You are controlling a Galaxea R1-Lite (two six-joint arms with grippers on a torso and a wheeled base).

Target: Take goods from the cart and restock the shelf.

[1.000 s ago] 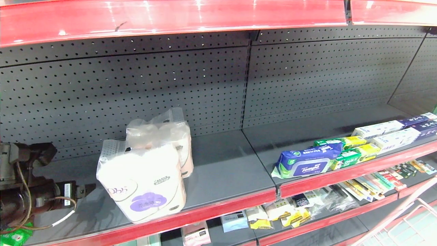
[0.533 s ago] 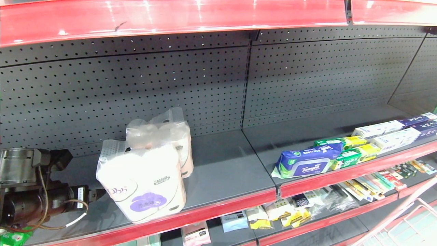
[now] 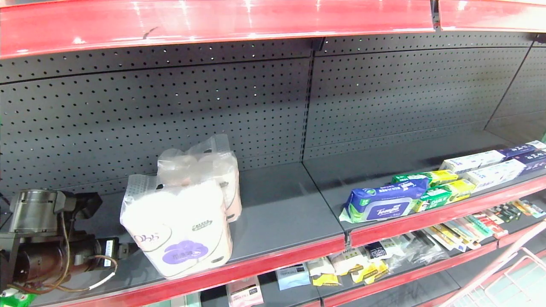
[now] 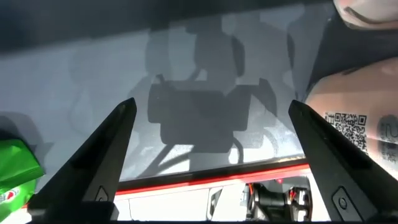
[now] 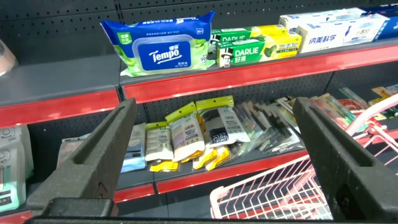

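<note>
Shelf: dark grey board with a red front lip and a perforated back panel, running across the middle of the head view. Toilet-paper pack: white rolls in clear wrap, upright at the front edge of the board, lower left of centre. Second toilet-paper pack: directly behind the first and touching it. Left pincer: lower left of the head view, over the board just beside the front pack; fingers spread wide with only bare board between them. Green packet: bottom left corner, under the left arm. Wet-wipes pack: blue and green, standing on its long edge at the shelf lip, right of centre. Green-and-yellow toothpaste boxes: just beside the wipes on their right. White-and-blue boxes: next along toward the right edge. Hanging sachets: on the tier below the wipes. Right pincer: fingers spread, nothing between them, facing the lower tiers. Cart: pink wire basket, bottom right corner of the head view, below the shelf front.
</note>
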